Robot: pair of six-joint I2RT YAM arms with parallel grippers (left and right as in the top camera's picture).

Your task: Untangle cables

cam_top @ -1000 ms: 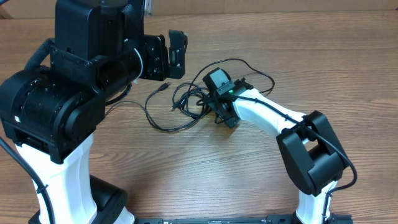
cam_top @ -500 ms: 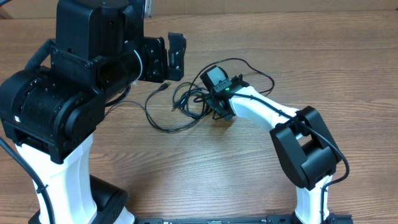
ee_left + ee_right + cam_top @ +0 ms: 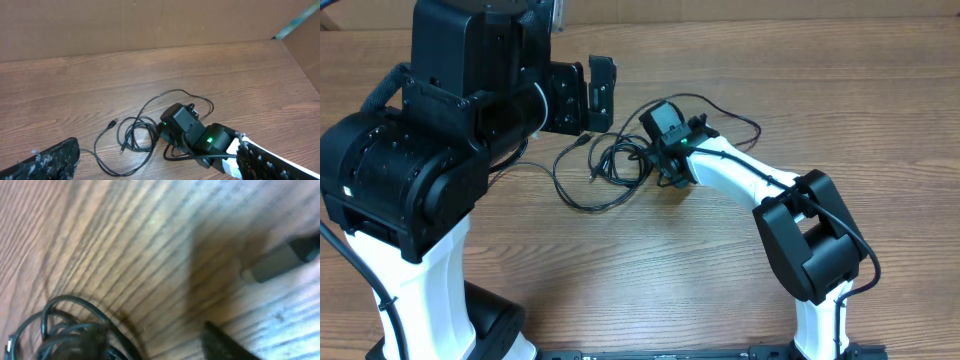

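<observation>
Overhead view of a wooden table (image 3: 650, 290) with two robot arms. The cables (image 3: 610, 165), thin black cords with small plug ends, lie in a loose tangle near the table's middle, with one strand looping out to the right. The right gripper (image 3: 665, 175) is lowered at the tangle's right edge. Its wrist view is blurred, so I cannot tell whether its claw is wide, narrow or holding a cord. The left gripper (image 3: 592, 95) is raised off the table, up and left of the tangle, its fingers (image 3: 50, 160) spread wide with nothing between them.
</observation>
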